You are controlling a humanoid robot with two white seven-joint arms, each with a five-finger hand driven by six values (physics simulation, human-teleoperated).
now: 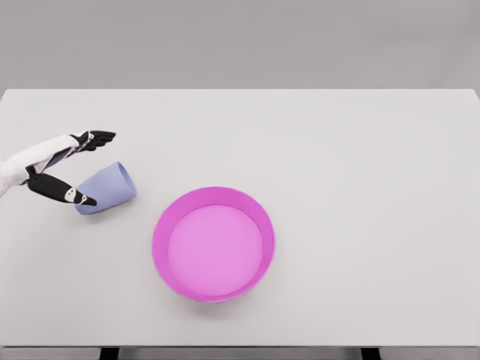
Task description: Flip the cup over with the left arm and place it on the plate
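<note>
Between the left hand's (64,169) spread, empty fingers (96,138), the tipped lavender cup (107,187), left of the plate (214,244).

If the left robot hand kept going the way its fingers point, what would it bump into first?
Probably nothing: the left robot hand points right across bare table. The cup already lies between thumb and fingers.

The cup (107,187), pale lavender-blue, lies tipped on its side just left of the plate (214,244), a little farther back, clear of the rim. Its wider end points toward the plate, its narrower end away. The plate is bright magenta, round, with a raised wall and a paler pink floor, sitting upright.
</note>
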